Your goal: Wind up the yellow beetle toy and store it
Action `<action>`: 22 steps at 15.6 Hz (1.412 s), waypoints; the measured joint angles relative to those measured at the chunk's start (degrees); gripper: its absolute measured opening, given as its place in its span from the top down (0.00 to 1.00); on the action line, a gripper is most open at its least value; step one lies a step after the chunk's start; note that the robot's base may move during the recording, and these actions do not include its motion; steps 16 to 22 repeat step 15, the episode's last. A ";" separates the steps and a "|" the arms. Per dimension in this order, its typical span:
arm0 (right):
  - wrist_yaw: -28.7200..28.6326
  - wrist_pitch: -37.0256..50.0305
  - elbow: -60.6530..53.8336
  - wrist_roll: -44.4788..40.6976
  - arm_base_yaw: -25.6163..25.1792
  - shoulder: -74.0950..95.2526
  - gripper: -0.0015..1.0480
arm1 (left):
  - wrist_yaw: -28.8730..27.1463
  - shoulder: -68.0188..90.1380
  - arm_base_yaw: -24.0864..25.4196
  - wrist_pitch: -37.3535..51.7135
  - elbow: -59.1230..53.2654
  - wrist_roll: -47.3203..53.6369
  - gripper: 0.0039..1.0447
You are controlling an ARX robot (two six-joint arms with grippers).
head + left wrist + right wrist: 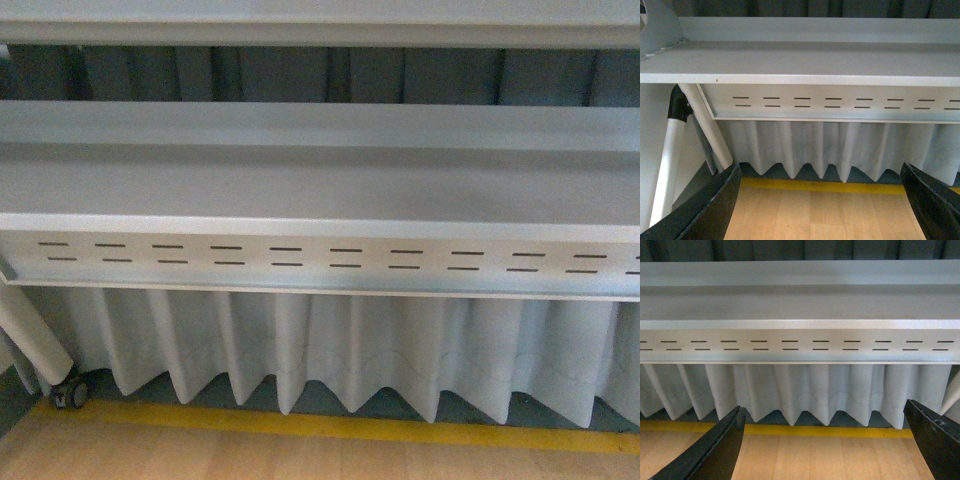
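The yellow beetle toy is out of view in all three views. My left gripper (822, 210) is open and empty, its black fingers (705, 210) wide apart over the wooden floor. My right gripper (825, 450) is open and empty too, its black fingers (710, 452) spread wide over the floor. Neither arm shows in the front view.
A grey metal shelf (320, 180) with a slotted front rail (320, 258) fills the front view, and shows in the left wrist view (805, 62) and right wrist view (800, 305). A white pleated curtain (350, 350) hangs below it. A yellow floor line (330, 425) edges the wooden floor (300, 460). A white leg with a caster (70, 392) stands at left.
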 joint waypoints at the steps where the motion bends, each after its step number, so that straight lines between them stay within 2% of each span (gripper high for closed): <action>1: 0.00 0.00 0.00 0.00 0.00 0.00 0.06 | 0.00 0.00 0.00 -0.02 0.00 0.00 0.06; 22: 0.00 0.00 0.00 0.00 0.00 0.00 0.06 | 0.00 0.00 0.00 -0.02 0.00 0.00 0.06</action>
